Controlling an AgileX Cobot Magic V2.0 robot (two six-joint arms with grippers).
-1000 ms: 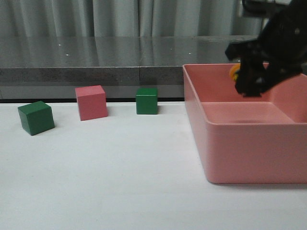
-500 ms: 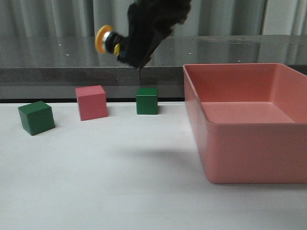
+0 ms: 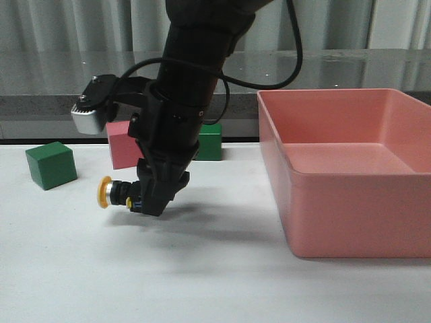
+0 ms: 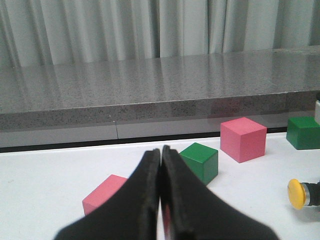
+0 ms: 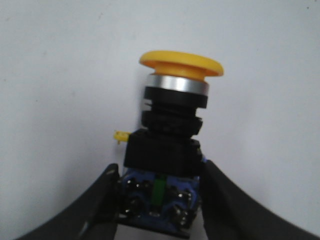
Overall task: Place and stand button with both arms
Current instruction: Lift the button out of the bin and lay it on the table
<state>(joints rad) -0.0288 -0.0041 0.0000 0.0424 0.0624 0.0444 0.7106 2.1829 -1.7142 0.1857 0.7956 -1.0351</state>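
The button (image 3: 116,193), with yellow cap, silver collar and black body, lies sideways low over the white table, its cap pointing left. My right gripper (image 3: 149,202) is shut on its blue base. In the right wrist view the button (image 5: 172,125) stands out from the gripper (image 5: 160,202), whose black fingers (image 5: 102,200) press both sides of the base. I cannot tell if it touches the table. My left gripper (image 4: 161,161) is shut and empty, out of the front view. The button's cap (image 4: 297,193) shows at the edge of the left wrist view.
A large pink bin (image 3: 350,202) stands at the right. A green cube (image 3: 50,165) sits at the left. A pink cube (image 3: 120,149) and a second green cube (image 3: 211,142) are partly hidden behind the right arm. Another pink cube (image 4: 104,194) lies just beyond the left fingers.
The right arm has carried the button out of the pink bin, leftward across the table, then down from high above to just over the table surface.
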